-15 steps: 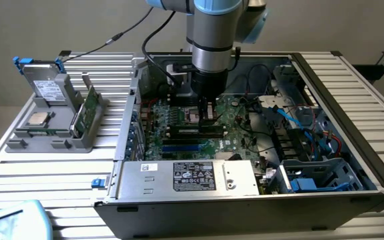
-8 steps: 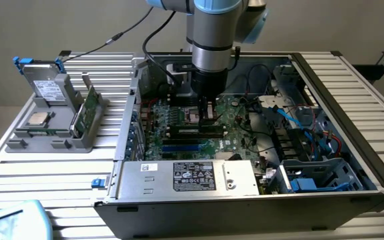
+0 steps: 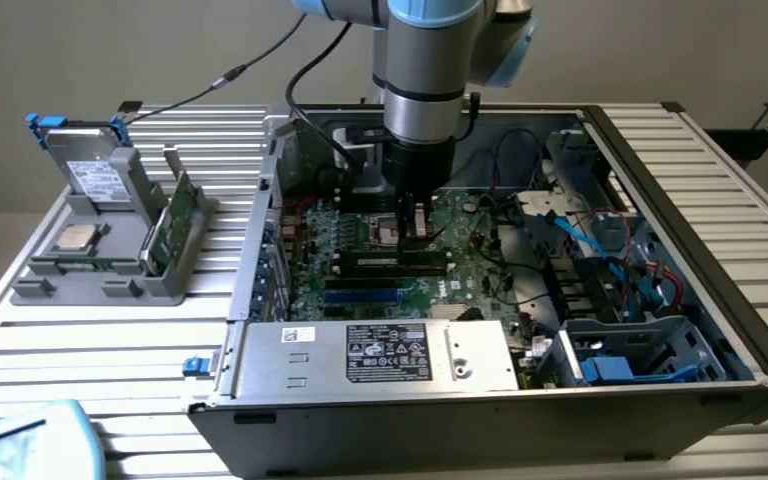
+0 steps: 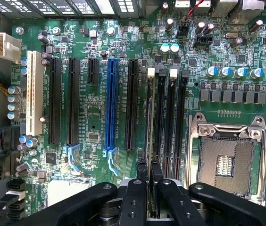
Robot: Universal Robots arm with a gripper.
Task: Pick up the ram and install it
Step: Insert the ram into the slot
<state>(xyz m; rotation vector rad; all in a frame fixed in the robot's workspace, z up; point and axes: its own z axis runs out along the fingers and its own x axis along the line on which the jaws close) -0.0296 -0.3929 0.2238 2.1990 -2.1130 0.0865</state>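
The ram point(image 4: 148, 132) shows edge-on as a thin dark strip, clamped between the two black fingers point(image 4: 140, 186) of the gripper point(image 4: 149, 165) and running out from them along the line of the memory slots point(image 4: 170, 117) - it lies over the slot with the white latch point(image 4: 151, 72), though whether it is seated there I cannot tell. Just beside these slots sits the open processor socket point(image 4: 225, 157); on the other side stands a blue expansion slot point(image 4: 110, 103). In the exterior view the gripper point(image 3: 418, 232) reaches down into the open computer case point(image 3: 704, 200) above the motherboard point(image 3: 357, 240), behind the power supply point(image 3: 384, 350) - well apart, at the exterior view's left, a grey holder point(image 3: 104, 280) carries a green circuit card point(image 3: 171, 225) and a silver processor chip point(image 3: 77, 237).
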